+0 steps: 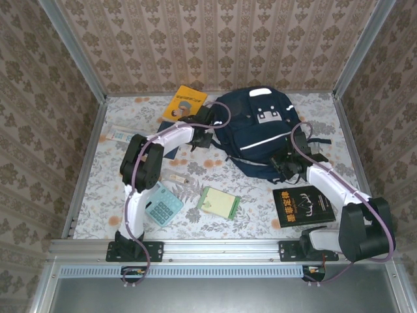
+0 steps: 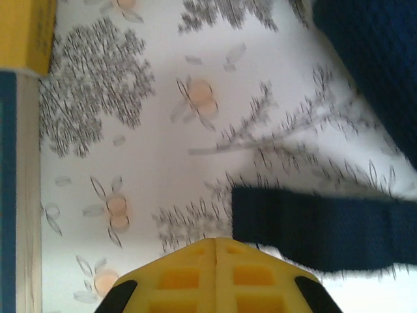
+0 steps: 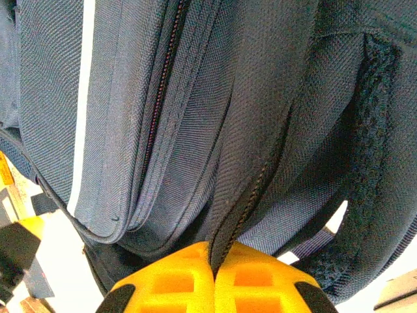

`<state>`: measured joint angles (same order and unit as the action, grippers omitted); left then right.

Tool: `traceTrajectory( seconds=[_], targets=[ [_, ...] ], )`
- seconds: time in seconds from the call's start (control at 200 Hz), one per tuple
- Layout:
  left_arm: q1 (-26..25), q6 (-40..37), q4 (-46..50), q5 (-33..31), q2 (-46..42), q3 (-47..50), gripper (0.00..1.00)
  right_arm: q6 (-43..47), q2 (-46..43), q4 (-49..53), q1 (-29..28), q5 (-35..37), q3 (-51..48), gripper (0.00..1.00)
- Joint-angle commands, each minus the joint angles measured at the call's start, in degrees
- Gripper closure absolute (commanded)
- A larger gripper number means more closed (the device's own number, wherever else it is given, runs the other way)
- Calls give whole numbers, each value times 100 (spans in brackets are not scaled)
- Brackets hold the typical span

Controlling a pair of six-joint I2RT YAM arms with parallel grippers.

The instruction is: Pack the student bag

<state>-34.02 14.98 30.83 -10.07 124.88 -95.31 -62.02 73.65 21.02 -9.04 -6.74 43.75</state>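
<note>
The student bag (image 1: 260,127), navy with thin white stripes and grey-white patches, lies at the back middle of the table. My left gripper (image 1: 207,124) is at the bag's left side. In the left wrist view it (image 2: 216,240) is shut with nothing between its yellow fingers, and a navy strap (image 2: 319,228) lies on the table just ahead to the right. My right gripper (image 1: 287,166) is at the bag's near right edge. In the right wrist view it (image 3: 214,249) is shut on a fold of bag fabric carrying a zip line (image 3: 260,176).
A yellow book (image 1: 184,104) lies left of the bag, with a dark blue book (image 1: 172,149) under the left arm. Nearer me lie a black book (image 1: 303,204), a green notepad (image 1: 218,202), a teal calculator (image 1: 161,204) and a small item (image 1: 174,177). Patterned walls enclose the table.
</note>
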Motion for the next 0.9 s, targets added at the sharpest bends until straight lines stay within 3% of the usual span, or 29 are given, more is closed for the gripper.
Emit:
traceTrajectory(
  seconds=[0.0,0.125,0.28,0.365,0.65,0.895],
  targets=[
    [29,-88,16,468,-14,-179,100,338,-187,173,52,-241,102,100],
    [-93,-283,-690,1542,-546,497,100,412,-65,127,53,-349,211,100],
    [-201,-82,-1573,3045,-1144,1528,69,359,129,-29,51,-518,289,100],
    [-212,169,-1981,3579,-1262,1927,66,374,206,-47,56,-554,340,100],
    [-254,602,-2597,3854,-1168,2174,41,387,299,-32,43,-626,424,100],
    [-311,687,-2769,3850,-1240,2209,40,375,245,-2,36,-615,367,100]
  ],
)
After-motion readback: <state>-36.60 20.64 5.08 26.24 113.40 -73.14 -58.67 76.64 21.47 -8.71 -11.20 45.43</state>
